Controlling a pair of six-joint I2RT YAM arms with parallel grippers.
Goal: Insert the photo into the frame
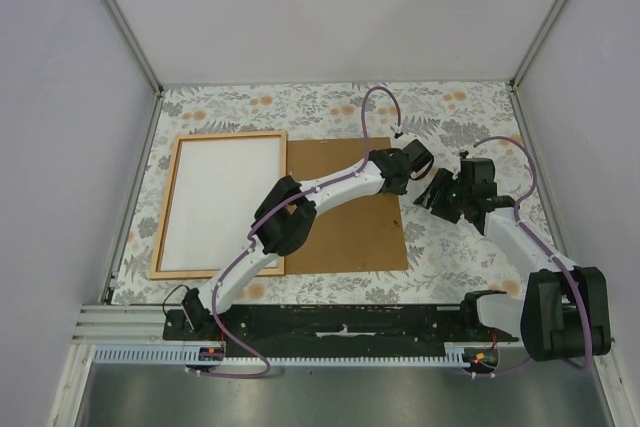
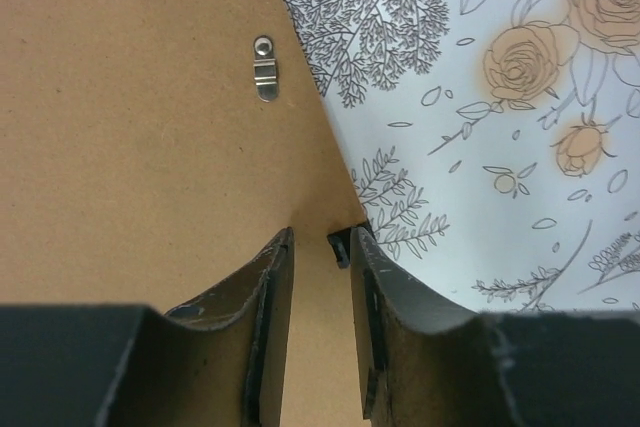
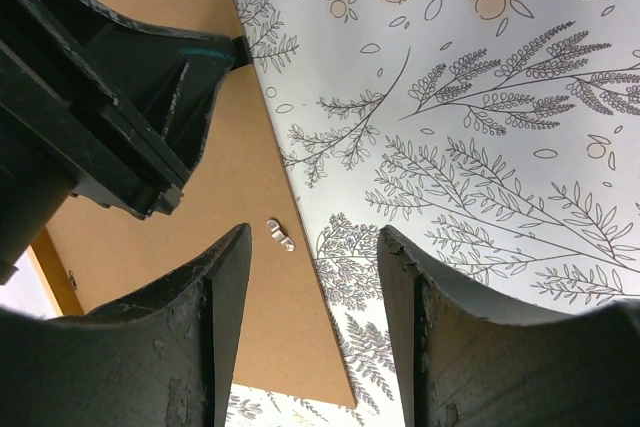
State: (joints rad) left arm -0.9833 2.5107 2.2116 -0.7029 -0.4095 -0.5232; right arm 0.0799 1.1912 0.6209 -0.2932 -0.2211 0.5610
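The photo (image 1: 215, 202) lies white side up inside the light-brown wooden frame (image 1: 164, 212) at the left of the table. The brown backing board (image 1: 345, 237) lies flat to the right of the frame. My left gripper (image 1: 408, 175) hangs over the board's right edge. In the left wrist view its fingers (image 2: 320, 242) are a narrow gap apart with nothing between them, and a small black tab (image 2: 340, 245) sits by the right fingertip. My right gripper (image 1: 432, 197) is partly open and empty (image 3: 315, 237) above the same board edge. A strip of the frame (image 3: 55, 272) shows there.
A floral tablecloth (image 1: 450, 117) covers the table. A small metal clip (image 2: 265, 67) is fixed to the board near its edge; another shows in the right wrist view (image 3: 281, 235). The left gripper's body (image 3: 100, 77) is close beside my right gripper. White walls enclose the table.
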